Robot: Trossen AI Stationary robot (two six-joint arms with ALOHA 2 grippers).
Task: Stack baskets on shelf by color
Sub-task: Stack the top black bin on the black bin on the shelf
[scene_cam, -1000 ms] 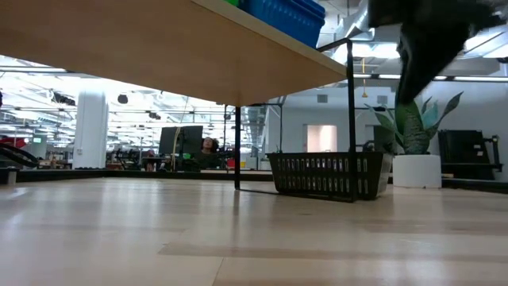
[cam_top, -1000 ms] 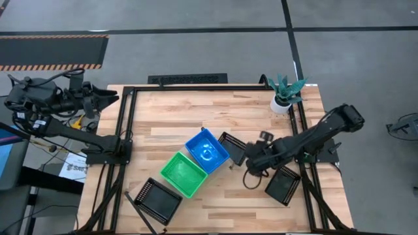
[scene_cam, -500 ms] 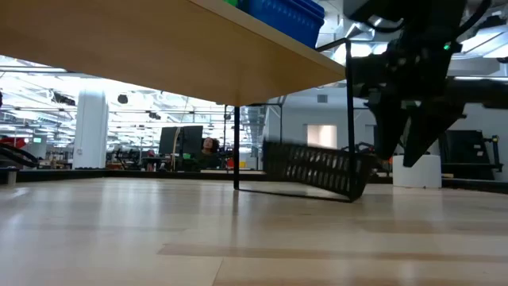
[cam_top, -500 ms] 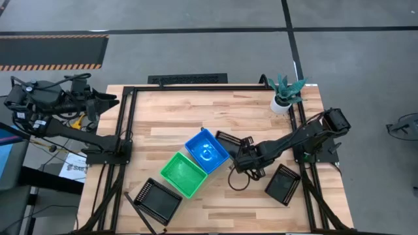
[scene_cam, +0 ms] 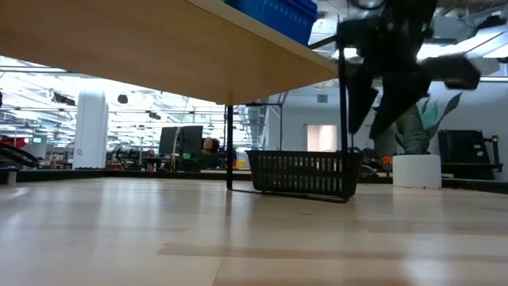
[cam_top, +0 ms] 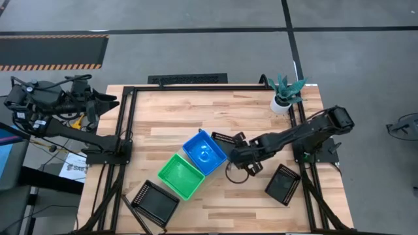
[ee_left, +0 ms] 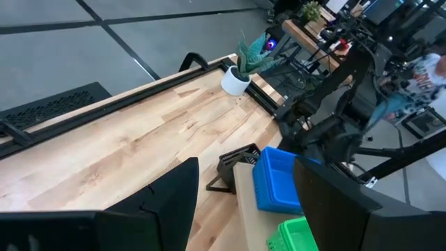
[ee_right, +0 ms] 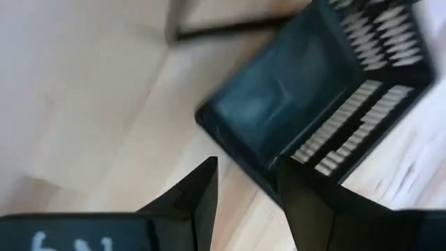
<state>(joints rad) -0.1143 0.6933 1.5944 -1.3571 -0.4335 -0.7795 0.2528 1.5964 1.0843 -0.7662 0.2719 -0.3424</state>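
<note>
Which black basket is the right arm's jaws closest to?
The black basket beside the blue basket, right at the right gripper; the other two black ones lie farther off.

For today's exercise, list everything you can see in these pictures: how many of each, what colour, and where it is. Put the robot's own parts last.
Table: one, pale slatted wood, under everything.
Shelf: one, pale plank on thin black legs, lying across the table's middle.
Blue basket: one showing, on the shelf.
Green basket: one showing, on the shelf beside the blue one.
Black baskets: three; one on the table by the blue basket, one at the shelf's near left end, one near the right arm's base.
Plant: one, green in a white pot, far right corner.
Left hand: dark, waiting off the table's left edge.
Right hand: dark, open, right beside the middle black basket.
</note>
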